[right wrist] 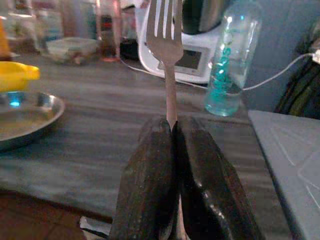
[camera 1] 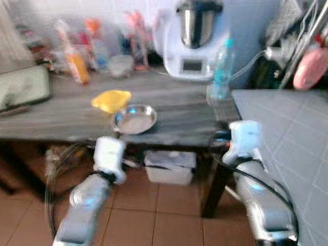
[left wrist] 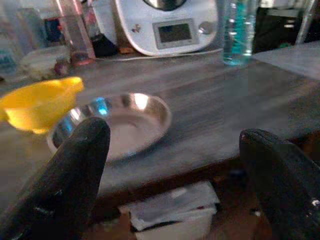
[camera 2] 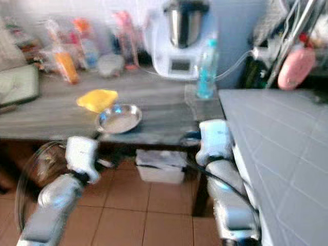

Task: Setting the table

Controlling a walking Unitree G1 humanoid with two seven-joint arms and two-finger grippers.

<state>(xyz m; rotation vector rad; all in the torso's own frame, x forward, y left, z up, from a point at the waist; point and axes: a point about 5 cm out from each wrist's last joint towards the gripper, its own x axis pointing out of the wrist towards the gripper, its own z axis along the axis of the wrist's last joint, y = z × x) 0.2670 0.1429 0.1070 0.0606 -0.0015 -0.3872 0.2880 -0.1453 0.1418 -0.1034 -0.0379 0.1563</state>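
Steel fork [right wrist: 168,55] upright in right end effector [right wrist: 175,131]

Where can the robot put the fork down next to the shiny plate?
Bare wood lies between the steel plate and the water bottle, toward the table's near right corner. The right gripper holds the fork there. The yellow dish borders the plate's far left; the back edge is crowded with containers.
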